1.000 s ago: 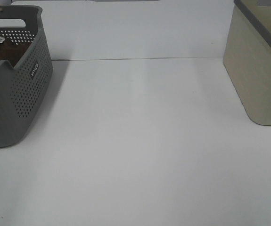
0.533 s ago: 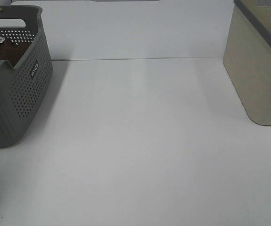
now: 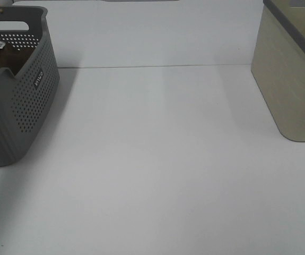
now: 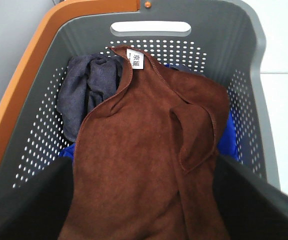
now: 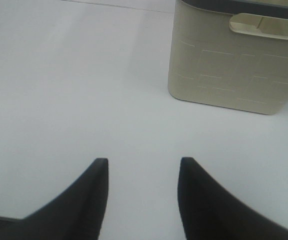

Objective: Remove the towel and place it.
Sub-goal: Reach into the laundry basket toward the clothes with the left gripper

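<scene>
Hovering with dark fingers spread wide, the left hand frames the brown towel, which lies straight ahead in the grey basket at the upper left of the high view, its long axis running away from the hand toward its white label. That makes this the nearer arm. The right hand, open and empty, hangs over bare surface well apart, facing the beige bin. The count: one brown towel, one dark grey cloth, one blue cloth, two containers.
</scene>
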### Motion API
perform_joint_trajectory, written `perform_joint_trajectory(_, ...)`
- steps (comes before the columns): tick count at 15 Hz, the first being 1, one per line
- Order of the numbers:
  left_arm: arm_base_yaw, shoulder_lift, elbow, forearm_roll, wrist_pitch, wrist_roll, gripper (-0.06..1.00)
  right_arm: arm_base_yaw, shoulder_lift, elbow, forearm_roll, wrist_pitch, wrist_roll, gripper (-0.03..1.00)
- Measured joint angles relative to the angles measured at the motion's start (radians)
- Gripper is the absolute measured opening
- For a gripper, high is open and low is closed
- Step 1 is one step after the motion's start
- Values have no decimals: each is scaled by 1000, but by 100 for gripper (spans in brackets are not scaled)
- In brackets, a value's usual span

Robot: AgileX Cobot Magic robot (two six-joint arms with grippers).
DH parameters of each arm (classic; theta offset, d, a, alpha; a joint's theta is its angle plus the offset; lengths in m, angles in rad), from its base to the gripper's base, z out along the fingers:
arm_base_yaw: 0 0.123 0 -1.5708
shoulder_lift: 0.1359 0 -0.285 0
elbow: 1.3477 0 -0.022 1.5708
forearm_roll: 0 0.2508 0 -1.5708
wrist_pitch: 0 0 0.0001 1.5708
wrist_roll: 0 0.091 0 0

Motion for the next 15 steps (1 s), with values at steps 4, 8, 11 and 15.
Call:
perform_joint_trajectory(4, 0, 284, -309, 8, 168, -7, 70, 0, 0, 0, 0, 0, 0, 43)
perform_joint_trajectory(8, 36, 561, -671, 8, 323, -3, 70, 0, 0, 0, 0, 0, 0, 43)
perform_joint_trajectory(11, 73, 718, -884, -4, 354, -2, 70, 0, 0, 0, 0, 0, 0, 43)
perform_joint_trajectory(15, 93, 853, -1030, -35, 342, -2, 70, 0, 0, 0, 0, 0, 0, 43)
